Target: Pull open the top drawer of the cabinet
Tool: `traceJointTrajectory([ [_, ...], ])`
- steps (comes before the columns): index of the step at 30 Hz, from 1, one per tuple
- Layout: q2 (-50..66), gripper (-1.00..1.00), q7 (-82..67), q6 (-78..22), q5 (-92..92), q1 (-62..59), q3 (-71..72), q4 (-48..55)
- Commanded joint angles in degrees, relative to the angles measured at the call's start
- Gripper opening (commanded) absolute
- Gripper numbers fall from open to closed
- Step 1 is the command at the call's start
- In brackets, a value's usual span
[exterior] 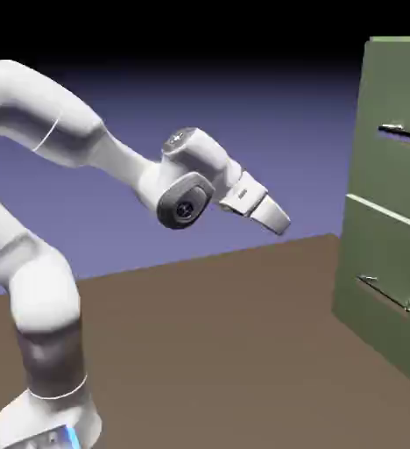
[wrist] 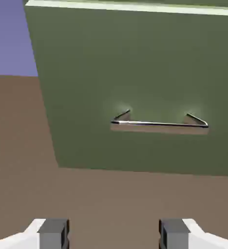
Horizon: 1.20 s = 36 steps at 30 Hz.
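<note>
The olive-green cabinet stands at the exterior view's right edge. Its top drawer is flush with the front and carries a short silvery bar handle. My gripper hangs in the air well to the left of the cabinet, below that handle's height, pointing down and to the right. In the hand view my gripper is open, with nothing between its grey fingertips. Ahead of them is the lower drawer front with its silvery bar handle. A pale rim line runs along the top edge.
The lower drawer with its slanting silvery handle sits under the top one, also flush. Brown table stretches between my arm's base and the cabinet's foot. A blue-violet backdrop lies behind.
</note>
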Motion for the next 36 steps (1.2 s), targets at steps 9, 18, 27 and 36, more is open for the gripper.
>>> traceJointTrajectory([
  [9,-8.09,0.0,-22.37,-7.35,22.43,-17.04,9.72,6.7],
  [18,-16.18,0.0,-44.73,-14.71,44.86,-34.08,19.45,13.4],
  [27,-24.27,0.0,-67.1,-22.06,67.28,-51.12,29.17,20.09],
  [36,-32.36,0.0,-89.47,-29.42,89.71,-68.15,38.89,26.79],
])
